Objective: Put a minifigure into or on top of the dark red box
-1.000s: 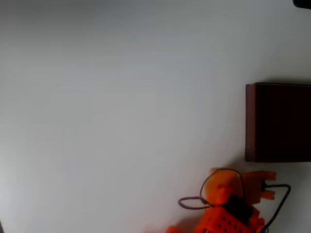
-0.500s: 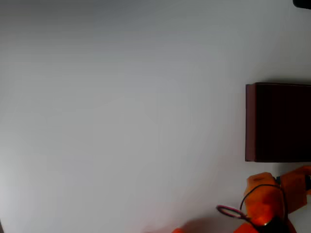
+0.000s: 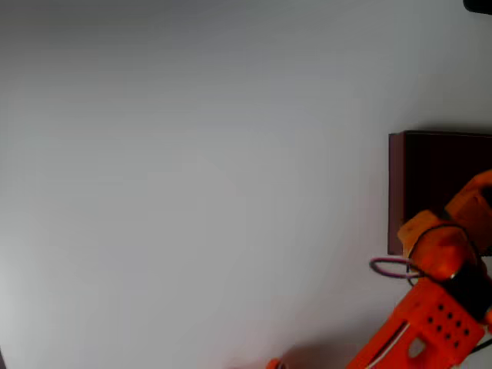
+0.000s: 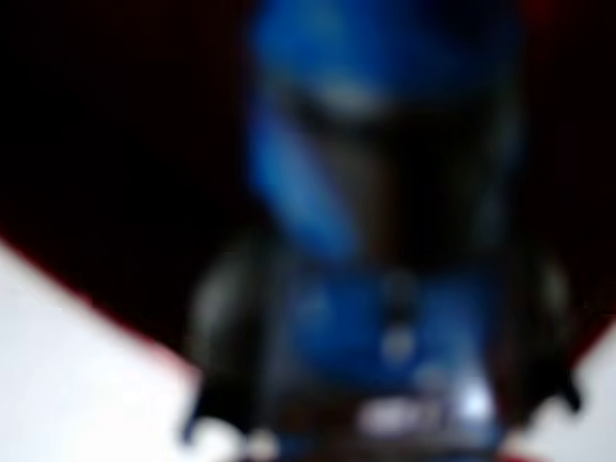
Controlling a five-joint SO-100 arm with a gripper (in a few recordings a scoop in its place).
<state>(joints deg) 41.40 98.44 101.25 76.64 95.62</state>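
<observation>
Minifigure sits right against the wrist cam, blue and black, badly blurred; looks clamped in the gripper, jaws not visible so can't confirm. Behind it: dark red box interior. Overhead view: orange arm over the box's lower-left corner, white table.

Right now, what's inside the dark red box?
The dark red box shows just a near-black inside. The orange arm covers its lower corner. The wrist view shows the blurred blue minifigure over that darkness.

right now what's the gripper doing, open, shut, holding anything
gripper: over the dark red box, jaws not clearly visible; the blurred blue minifigure sits right against the wrist camera, so it looks shut on it.
</observation>
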